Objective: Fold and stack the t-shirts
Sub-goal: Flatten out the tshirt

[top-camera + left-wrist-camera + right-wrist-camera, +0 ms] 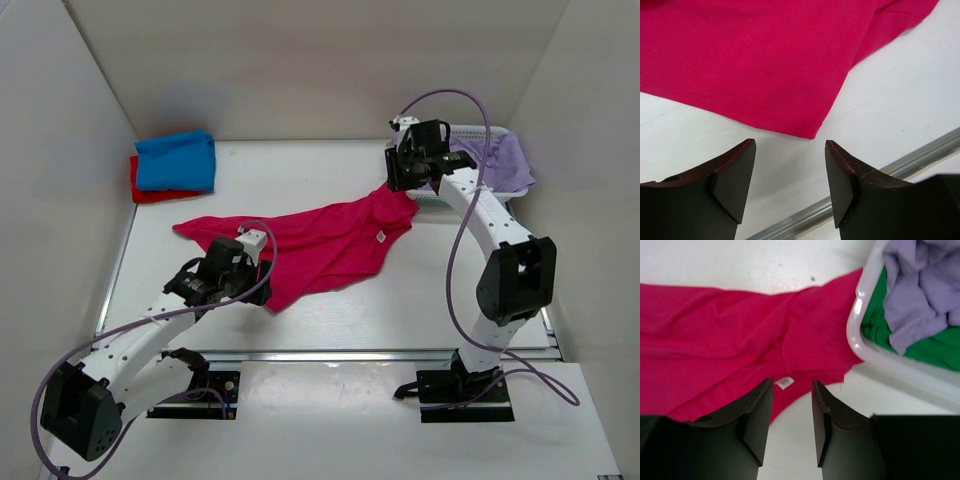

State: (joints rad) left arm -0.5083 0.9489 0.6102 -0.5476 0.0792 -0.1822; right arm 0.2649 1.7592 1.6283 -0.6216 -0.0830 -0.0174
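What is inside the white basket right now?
The white basket holds a crumpled lavender cloth lying over a green cloth. Whatever sits beneath them is covered.

Right gripper (791, 385), jaws parted, over a crimson-pink t-shirt (715, 330), its neck label (784, 383) between the fingertips; ahead-right, a white basket (856, 335) holds lilac cloth (920, 295) and green cloth (935, 347)

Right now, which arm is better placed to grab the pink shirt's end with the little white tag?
Right. The right claw, open, points at the tag, beside the basket. The left claw is at the pink shirt's far hem corner, away from the tag.
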